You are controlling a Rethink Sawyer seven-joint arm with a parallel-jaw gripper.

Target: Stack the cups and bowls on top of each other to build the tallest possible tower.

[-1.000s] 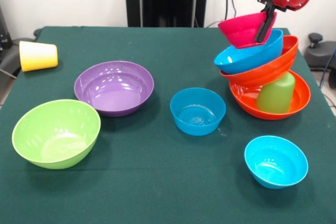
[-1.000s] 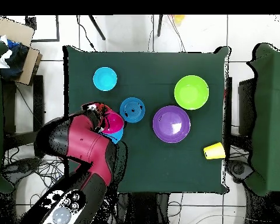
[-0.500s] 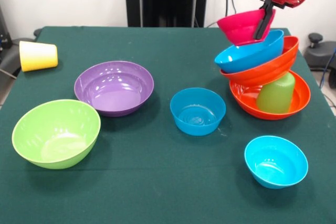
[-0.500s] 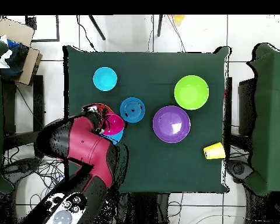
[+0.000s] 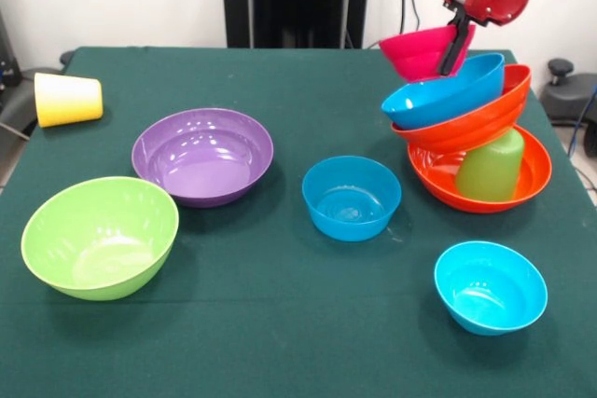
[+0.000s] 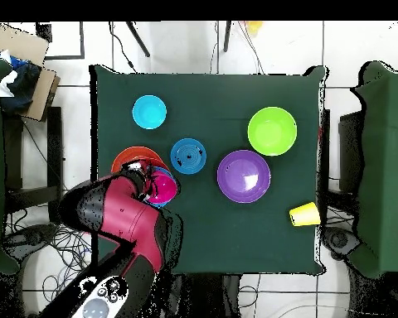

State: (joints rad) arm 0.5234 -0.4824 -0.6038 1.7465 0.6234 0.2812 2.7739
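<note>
The tower stands at the right in the front view: an orange bowl point(image 5: 438, 179) holds an upturned light green cup point(image 5: 492, 167), with a tilted second orange bowl point(image 5: 476, 123) and a blue bowl point(image 5: 438, 92) on it. My gripper point(image 5: 452, 51) is shut on the rim of the pink-red bowl point(image 5: 415, 51) and holds it just above the blue bowl. In the overhead view the pink-red bowl point(image 6: 161, 189) shows beside my arm, over the tower's blue bowl. The yellow cup point(image 5: 67, 98) lies on its side at the far left.
A purple bowl point(image 5: 202, 154), a lime green bowl point(image 5: 100, 235), a second blue bowl point(image 5: 351, 197) and a small cyan bowl point(image 5: 490, 286) stand upright on the green table point(image 5: 280, 323). The tower leans left in the front view.
My gripper has come down and shifted a little left in the front view, moving the pink-red bowl above the blue bowl. The tower below has not moved.
</note>
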